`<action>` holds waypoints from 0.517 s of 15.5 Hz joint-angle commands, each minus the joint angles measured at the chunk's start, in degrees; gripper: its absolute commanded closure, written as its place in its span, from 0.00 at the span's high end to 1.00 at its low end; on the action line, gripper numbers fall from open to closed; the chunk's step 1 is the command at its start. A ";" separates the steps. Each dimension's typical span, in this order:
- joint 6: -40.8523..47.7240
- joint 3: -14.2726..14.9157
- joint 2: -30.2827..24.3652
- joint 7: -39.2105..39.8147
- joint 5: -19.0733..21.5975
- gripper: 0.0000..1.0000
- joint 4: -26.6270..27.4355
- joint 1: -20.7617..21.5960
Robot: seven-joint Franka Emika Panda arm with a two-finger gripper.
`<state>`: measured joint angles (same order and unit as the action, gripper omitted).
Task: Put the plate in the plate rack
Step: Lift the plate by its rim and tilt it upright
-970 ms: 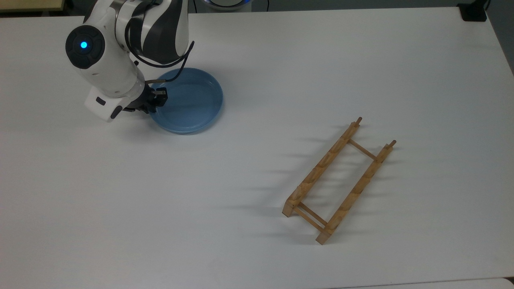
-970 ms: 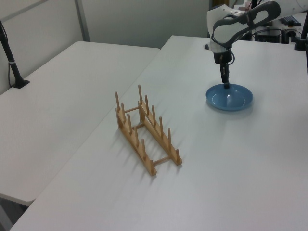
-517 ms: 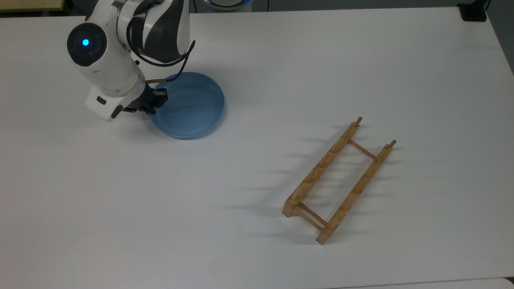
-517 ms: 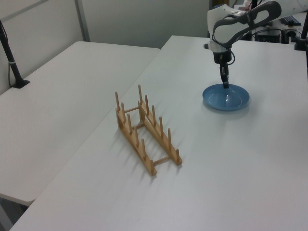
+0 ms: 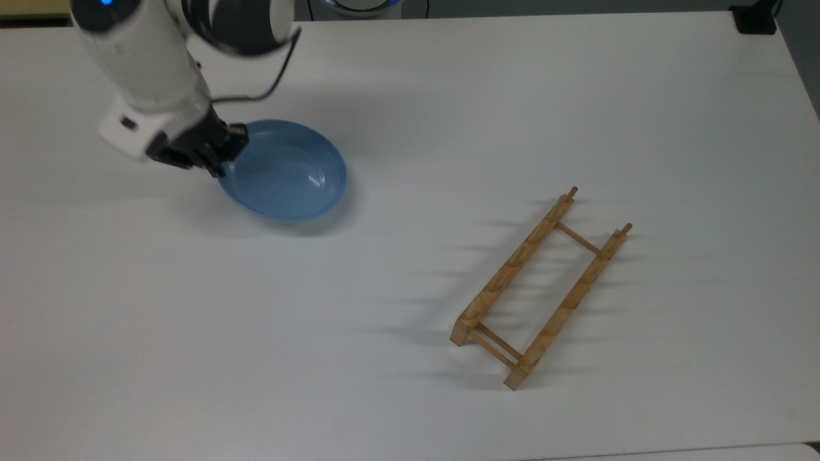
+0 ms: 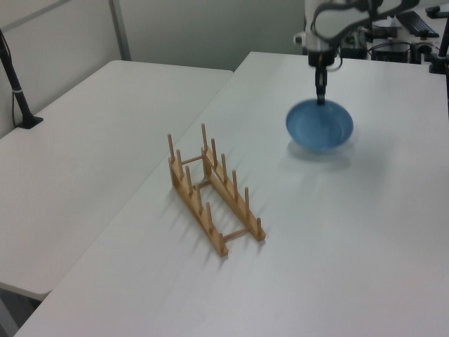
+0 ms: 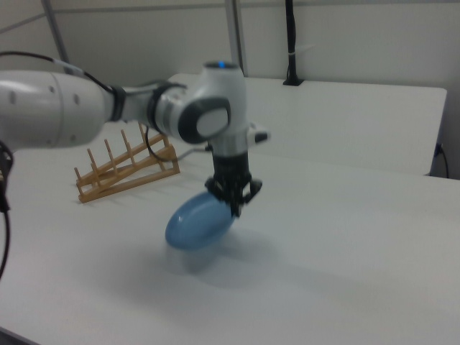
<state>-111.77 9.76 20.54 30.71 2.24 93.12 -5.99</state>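
While the table carries the rack well apart, the plate hangs tilted, clear of the surface, gripper clamped on its rim. Advise holding it edge-down and aligned between pegs.

White table — the wooden plate rack stands on it.

We see the plate hanging tilted above the bench at the top view's left, the rack standing well apart at the top view's right.
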 commanded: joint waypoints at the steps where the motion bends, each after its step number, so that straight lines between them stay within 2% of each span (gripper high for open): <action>1: -0.46 0.88 -7.87 1.55 -0.31 0.00 0.31 2.73; 2: -0.55 0.88 -8.41 1.55 -1.61 0.00 -0.91 3.52; 4: -0.64 0.70 -8.68 1.55 -6.87 0.00 -3.90 5.02; 6: -1.60 0.70 -8.76 1.55 -11.36 0.00 -6.36 8.17; 8: -7.46 0.70 -9.37 1.11 -14.71 0.00 -7.69 10.99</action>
<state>-112.86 9.64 11.47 31.37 -7.66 87.69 0.42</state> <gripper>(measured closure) 0.947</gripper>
